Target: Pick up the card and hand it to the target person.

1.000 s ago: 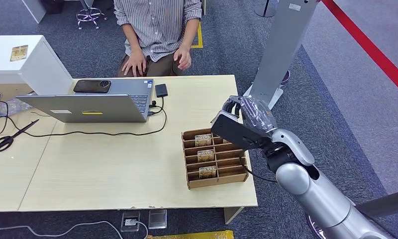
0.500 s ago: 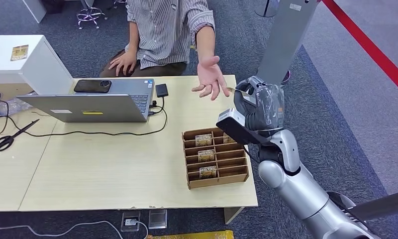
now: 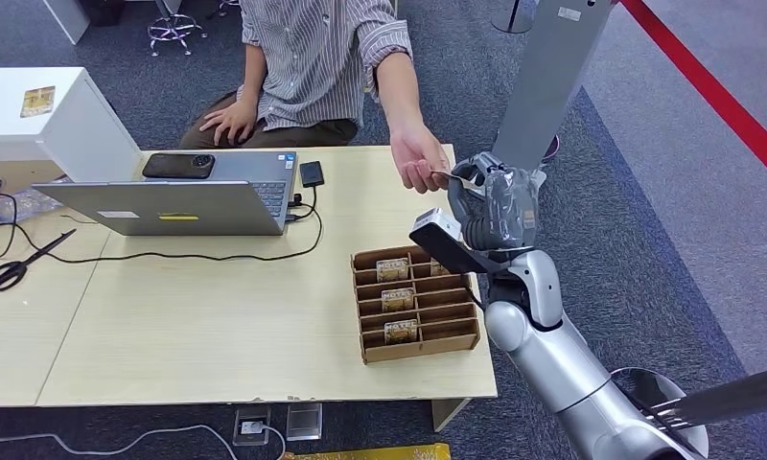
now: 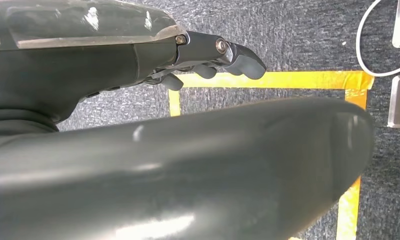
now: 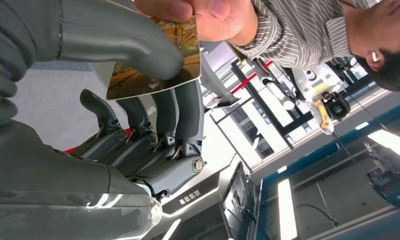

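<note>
My right hand (image 3: 499,206) is raised above the table's far right corner and pinches a card (image 3: 453,177) between thumb and fingers. In the right wrist view the card (image 5: 160,60) has an orange-brown picture, and my thumb (image 5: 123,40) presses it against my dark fingers. The seated person in a striped shirt (image 3: 313,48) reaches over; the person's hand (image 3: 418,158) grips the card's far edge, as the person's fingers (image 5: 198,15) show in the right wrist view. My left hand (image 4: 188,50) hangs over the carpet with nothing in it, its fingers loosely apart.
A slotted cardboard box (image 3: 418,343) with more cards (image 3: 395,270) stands on the table just below my right hand. A laptop (image 3: 169,201) with a phone (image 3: 177,166) on it, a cable and scissors (image 3: 20,264) lie to the left. A grey pillar (image 3: 552,77) rises behind my hand.
My right hand rose from over the box towards the person with the card. The person's hand went from the lap to an open palm, then closed on the card's edge.
</note>
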Motion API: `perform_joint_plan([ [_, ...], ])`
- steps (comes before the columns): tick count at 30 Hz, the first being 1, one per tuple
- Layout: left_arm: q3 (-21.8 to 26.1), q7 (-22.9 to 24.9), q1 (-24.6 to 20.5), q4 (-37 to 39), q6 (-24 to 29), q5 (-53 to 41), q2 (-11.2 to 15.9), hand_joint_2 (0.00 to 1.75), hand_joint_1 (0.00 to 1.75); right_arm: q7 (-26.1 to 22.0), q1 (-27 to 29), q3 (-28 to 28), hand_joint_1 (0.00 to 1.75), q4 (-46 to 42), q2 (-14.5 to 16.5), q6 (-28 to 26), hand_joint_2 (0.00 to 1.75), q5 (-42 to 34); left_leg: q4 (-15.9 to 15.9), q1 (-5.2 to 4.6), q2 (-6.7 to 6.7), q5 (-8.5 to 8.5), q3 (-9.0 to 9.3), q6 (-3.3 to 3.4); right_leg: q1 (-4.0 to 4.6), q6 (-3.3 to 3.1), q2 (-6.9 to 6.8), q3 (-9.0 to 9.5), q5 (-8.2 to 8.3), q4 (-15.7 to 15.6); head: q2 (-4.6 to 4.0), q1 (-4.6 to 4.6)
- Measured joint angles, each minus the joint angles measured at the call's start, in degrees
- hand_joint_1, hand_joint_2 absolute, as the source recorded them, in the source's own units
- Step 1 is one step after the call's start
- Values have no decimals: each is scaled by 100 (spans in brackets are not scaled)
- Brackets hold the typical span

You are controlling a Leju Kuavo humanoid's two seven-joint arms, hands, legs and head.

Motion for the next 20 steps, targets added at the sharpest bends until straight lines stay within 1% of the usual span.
perform_joint_plan([
  [2, -10, -7, 0, 0, -21, 0, 0, 0, 0, -14, 0, -17, 0, 58, 39, -2, 175, 1, 0, 0, 0, 0, 0, 0, 0, 0, 0, 0, 0, 0, 1, -1],
  [8, -21, -72, 1, 0, -33, 21, -2, 0, 0, -65, 2, -72, 0, 194, 137, -3, 175, -94, 0, 0, 0, 0, 0, 0, 0, 0, 0, -1, 0, 0, 0, -6],
  [10, -21, -64, 2, 0, -19, 50, -2, 0, 0, -63, 2, -76, 0, 222, 154, -4, 175, -225, 0, 0, 0, 0, 0, 0, 0, 0, 0, -1, 0, 0, 0, -6],
  [12, -20, -46, 3, 0, 11, 82, -1, 0, 0, -35, 1, -67, 0, 240, 160, 6, 175, -526, 0, 0, 0, 0, 0, 0, 0, 0, 0, 0, 0, 0, 0, -5],
  [15, -20, -13, 5, 0, 77, 143, 0, 0, 0, -4, 5, 1, 0, 223, 152, 247, 175, -1633, 0, 0, 1, 0, 0, 0, 0, 0, 1, 0, 0, 0, 0, 1],
  [17, -20, 13, 6, 0, 103, 183, 2, 0, 0, -18, 27, 64, 0, 151, 124, 651, 175, -2550, 0, 0, 1, 0, 2, 0, 0, 0, 1, -1, 0, 0, 0, 1],
  [19, -20, 49, 10, 0, 116, 217, 7, 0, 0, -47, 88, 107, 0, -5, 55, 1178, 175, -3532, 1, 0, 0, 0, 3, 0, 0, 0, 0, -1, 0, 0, 0, -3],
  [20, -20, 60, 11, 0, 119, 225, 9, 0, 0, -56, 107, 116, 0, -53, 31, 1326, 175, -3806, 1, 0, 0, 0, 3, 0, 0, 0, -1, -1, 0, 0, 0, -5],
])
